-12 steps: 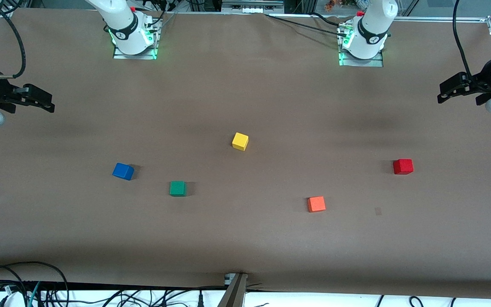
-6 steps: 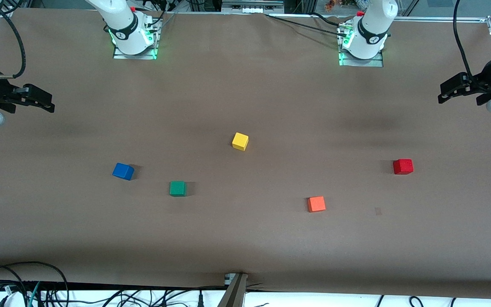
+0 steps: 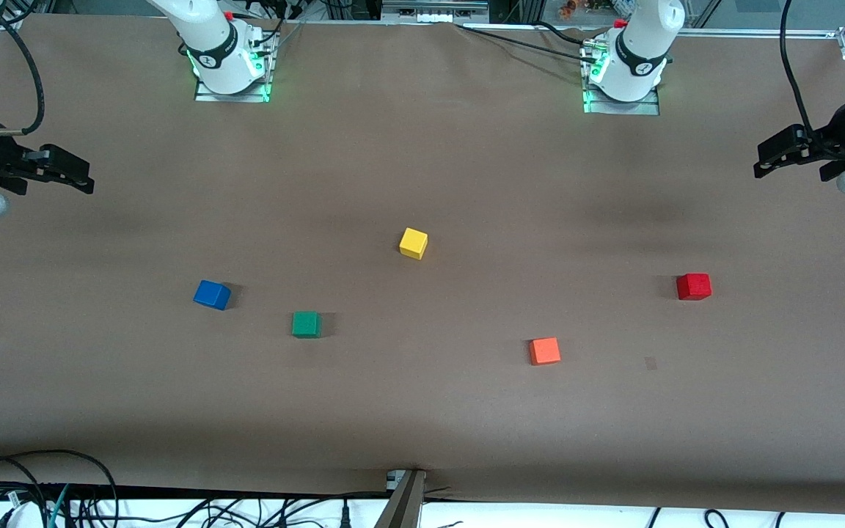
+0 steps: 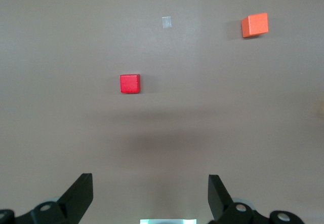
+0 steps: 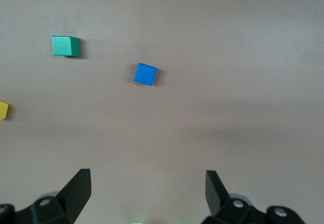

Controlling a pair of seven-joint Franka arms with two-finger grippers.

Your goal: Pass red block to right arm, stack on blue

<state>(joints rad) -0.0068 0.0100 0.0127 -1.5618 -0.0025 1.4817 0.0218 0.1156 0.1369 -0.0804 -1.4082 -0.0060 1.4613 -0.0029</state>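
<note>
The red block [image 3: 694, 286] [image 4: 130, 83] sits on the table toward the left arm's end. Toward the right arm's end lies the blue block [image 3: 211, 295] [image 5: 146, 74]. My left gripper [image 3: 789, 167] [image 4: 150, 178] hangs open and empty above the table's edge at its own end, well apart from the red block. The right arm holds its gripper [image 3: 56, 182] [image 5: 147, 173] open and empty above the table's edge at the right arm's end, away from the blue block.
A green block [image 3: 306, 324] [image 5: 65, 46] lies beside the blue one, nearer the front camera. A yellow block [image 3: 413, 243] sits mid-table. An orange block [image 3: 544, 350] [image 4: 254, 25] lies nearer the camera than the red one. Brown table [image 3: 422, 411].
</note>
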